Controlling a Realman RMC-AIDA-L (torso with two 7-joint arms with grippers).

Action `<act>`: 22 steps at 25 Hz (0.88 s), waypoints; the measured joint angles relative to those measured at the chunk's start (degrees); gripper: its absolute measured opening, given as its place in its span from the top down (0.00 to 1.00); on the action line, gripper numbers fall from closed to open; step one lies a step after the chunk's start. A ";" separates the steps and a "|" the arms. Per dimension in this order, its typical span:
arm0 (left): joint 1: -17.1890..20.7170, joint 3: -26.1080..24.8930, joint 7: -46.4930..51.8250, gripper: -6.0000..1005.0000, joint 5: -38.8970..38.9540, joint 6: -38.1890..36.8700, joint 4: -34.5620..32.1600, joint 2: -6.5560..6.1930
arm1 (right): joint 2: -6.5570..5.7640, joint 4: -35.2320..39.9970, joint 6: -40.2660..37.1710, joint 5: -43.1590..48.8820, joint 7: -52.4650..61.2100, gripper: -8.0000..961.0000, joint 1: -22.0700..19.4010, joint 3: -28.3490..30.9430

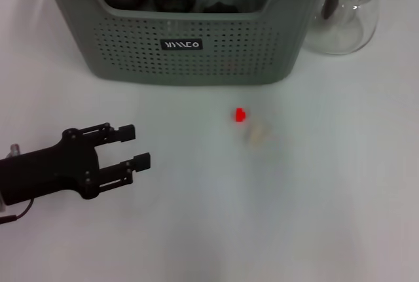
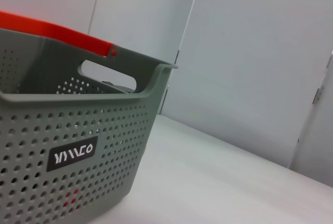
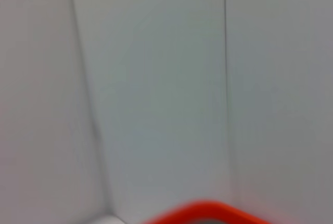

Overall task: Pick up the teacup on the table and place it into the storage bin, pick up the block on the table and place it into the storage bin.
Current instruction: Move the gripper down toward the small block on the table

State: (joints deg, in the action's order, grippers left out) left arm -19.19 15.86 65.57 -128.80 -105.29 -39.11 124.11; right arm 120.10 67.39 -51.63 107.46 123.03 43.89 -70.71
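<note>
The storage bin point(image 1: 196, 46) stands at the far middle of the table, grey-green with perforated walls and a black label; the left wrist view shows it close up point(image 2: 104, 125). Dark round items, some coloured bits and a glassy round shape lie inside it. I cannot pick out the teacup with certainty. A small red block point(image 1: 239, 115) lies on the white table in front of the bin, with a faint pale beige shape point(image 1: 258, 135) beside it. My left gripper point(image 1: 141, 144) hovers open and empty at the near left, well left of the block. My right gripper is out of view.
A clear glass carafe with a black lid point(image 1: 347, 14) stands right of the bin at the far right. An orange-red band point(image 2: 52, 29) runs along the bin's far rim. The right wrist view shows only a pale wall and an orange-red curved edge point(image 3: 208, 211).
</note>
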 joint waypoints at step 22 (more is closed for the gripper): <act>-1.08 0.15 0.06 0.37 -0.38 1.18 1.19 -0.09 | 0.27 8.75 -47.67 31.53 -4.61 0.26 -9.47 4.61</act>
State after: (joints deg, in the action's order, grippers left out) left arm -20.27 16.01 65.64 -129.18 -104.12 -37.92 124.02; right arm 120.37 76.14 -99.30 138.99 118.41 34.42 -66.09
